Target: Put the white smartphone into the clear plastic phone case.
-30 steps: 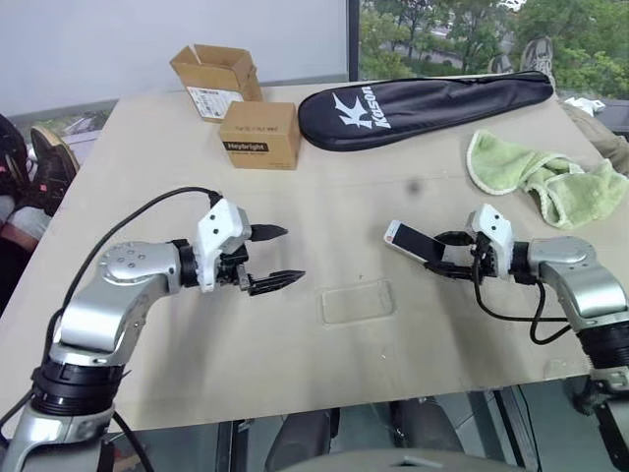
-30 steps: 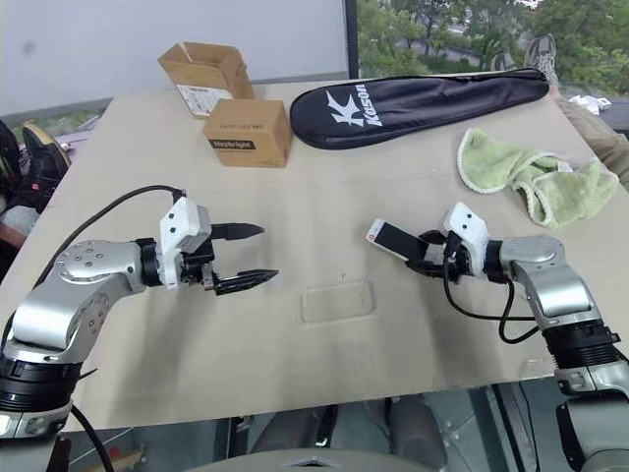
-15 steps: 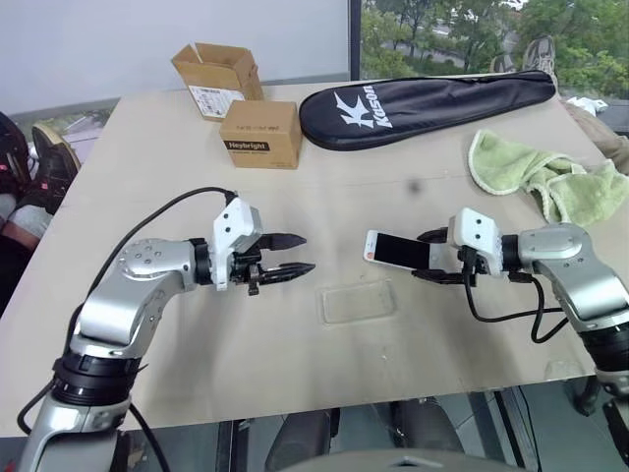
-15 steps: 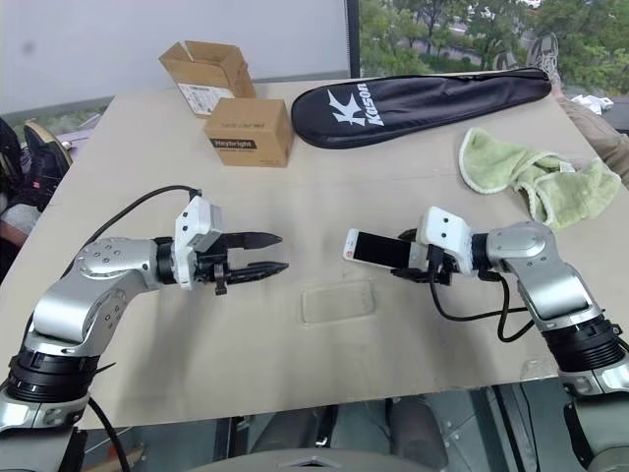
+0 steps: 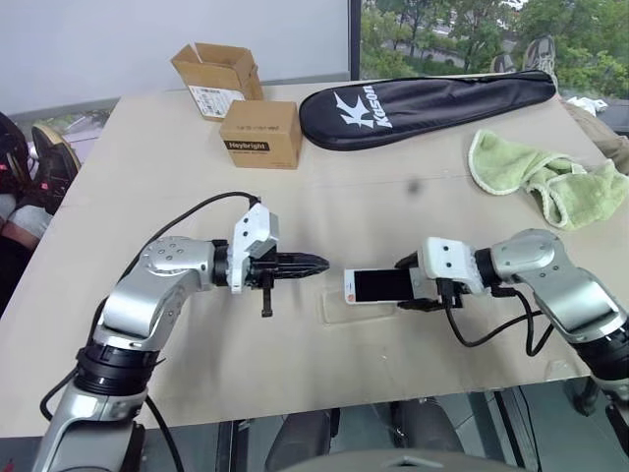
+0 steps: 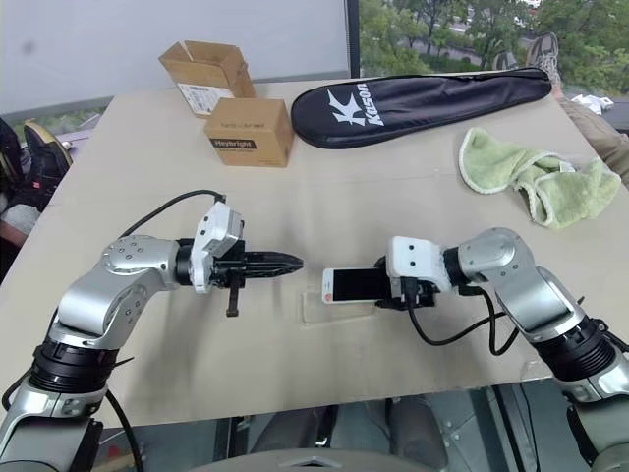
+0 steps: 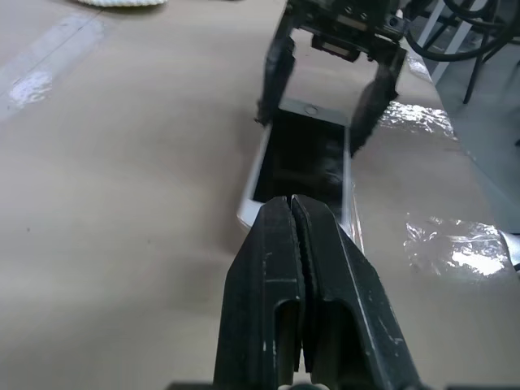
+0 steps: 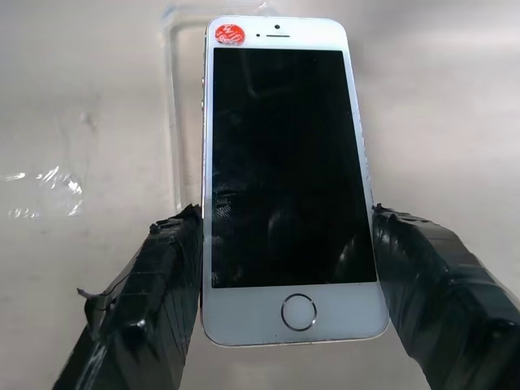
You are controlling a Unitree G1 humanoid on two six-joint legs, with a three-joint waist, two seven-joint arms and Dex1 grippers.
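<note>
Your right end effector (image 5: 405, 286) grips the white smartphone (image 5: 377, 285) by its long edges, lengthwise across the worktop (image 5: 157, 177), its top end facing your clenched left end effector (image 5: 319, 264), above the clear plastic phone case (image 8: 172, 106); bare worktop surrounds both.

The clear plastic phone case (image 5: 356, 303) lies flat mid-tabletop (image 5: 246, 364), with the white smartphone (image 5: 378, 285) held just above it by the right end effector (image 5: 411, 286), blocking approach from 3 o'clock. The left end effector (image 5: 313, 264), fingers pressed together, stands close at 9 o'clock. Bare tabletop lies toward 6 o'clock. Boxes (image 5: 260, 135) and racket bag (image 5: 423, 93) stand well apart at 12.
</note>
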